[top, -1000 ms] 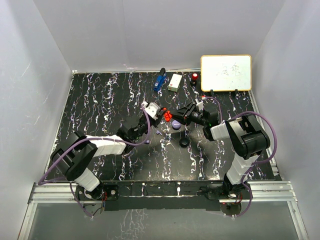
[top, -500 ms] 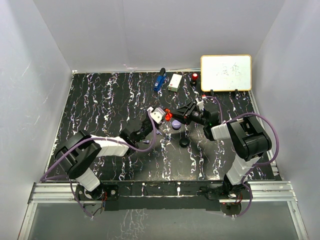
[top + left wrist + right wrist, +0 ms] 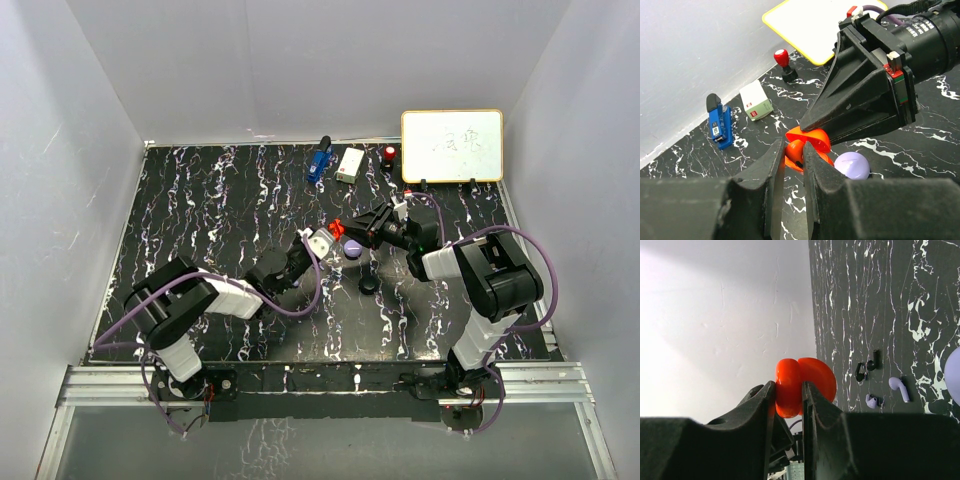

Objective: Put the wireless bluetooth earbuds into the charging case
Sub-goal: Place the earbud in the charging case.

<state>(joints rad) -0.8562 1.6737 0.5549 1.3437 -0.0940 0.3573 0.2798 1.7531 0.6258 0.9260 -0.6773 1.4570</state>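
The left gripper (image 3: 793, 149) was nearly closed, its two dark fingers pinching a small red earbud (image 3: 796, 152) at their tips. The bud sat right at the mouth of the open red charging case (image 3: 808, 138), touching or almost touching it; which of the two I could not tell. The right gripper (image 3: 788, 386) was clamped shut on that case, with both red halves sticking out past its fingertips, clear of the table (image 3: 200, 210).

The two claws met nose to nose near the middle of the table. The left arm (image 3: 232, 294) rose from its base at the near left, folded at the elbow, then reached right and far along a low forearm. The right arm (image 3: 490, 280) stood up from the near right, bent over, and pointed its wrist left toward the other claw.

Just near and right of the case lay a closed lavender case (image 3: 352, 250), and nearer still a black case (image 3: 369, 285). In the right wrist view two black earbuds (image 3: 866, 366) and two lavender earbuds (image 3: 899, 388) lay loose on the table, close together.

Along the far edge stood a blue tool (image 3: 319, 160), a white box (image 3: 350, 163), a red-topped stamp (image 3: 389, 153) and a whiteboard (image 3: 452, 145).
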